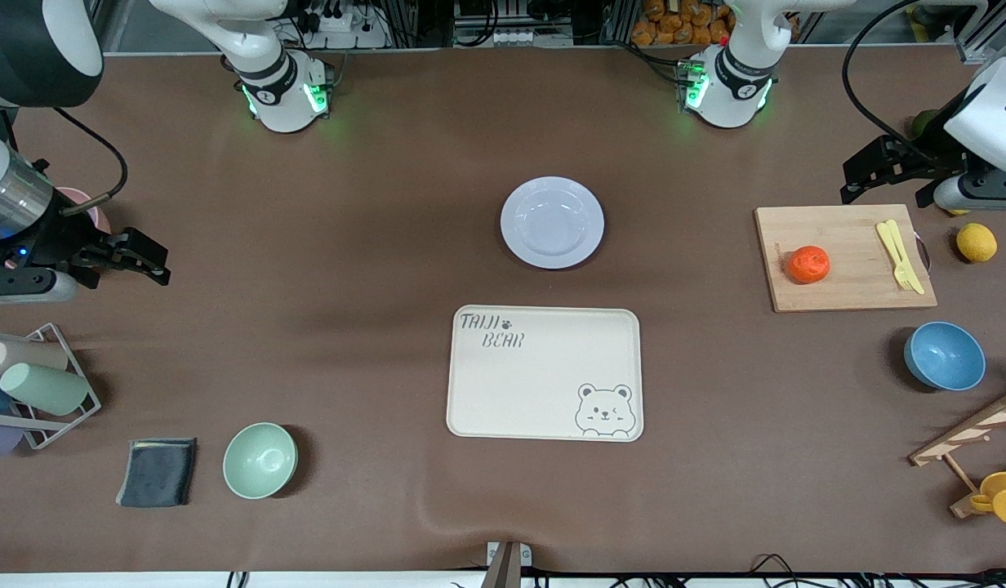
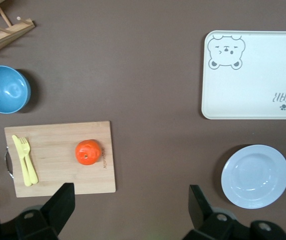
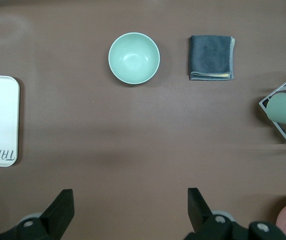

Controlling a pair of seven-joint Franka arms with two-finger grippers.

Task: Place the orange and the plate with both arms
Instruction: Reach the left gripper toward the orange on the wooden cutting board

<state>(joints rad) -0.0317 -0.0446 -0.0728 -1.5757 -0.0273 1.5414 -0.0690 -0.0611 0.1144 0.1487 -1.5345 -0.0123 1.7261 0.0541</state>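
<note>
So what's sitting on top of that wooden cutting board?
The small red-orange orange and a pale yellow plastic fork-and-knife pair rest on the bamboo cutting board. Whatever lies beneath the board is hidden.

Table (image 1: 389, 245): wide, covered edge to edge by a matte brown cloth, lightly creased near the front camera.
Light: even, from overhead, soft shadows.
Along the table's robot-base edge: metal frame rails (image 1: 981, 37), black cables (image 1: 862, 90), a power strip (image 1: 340, 23).
</note>
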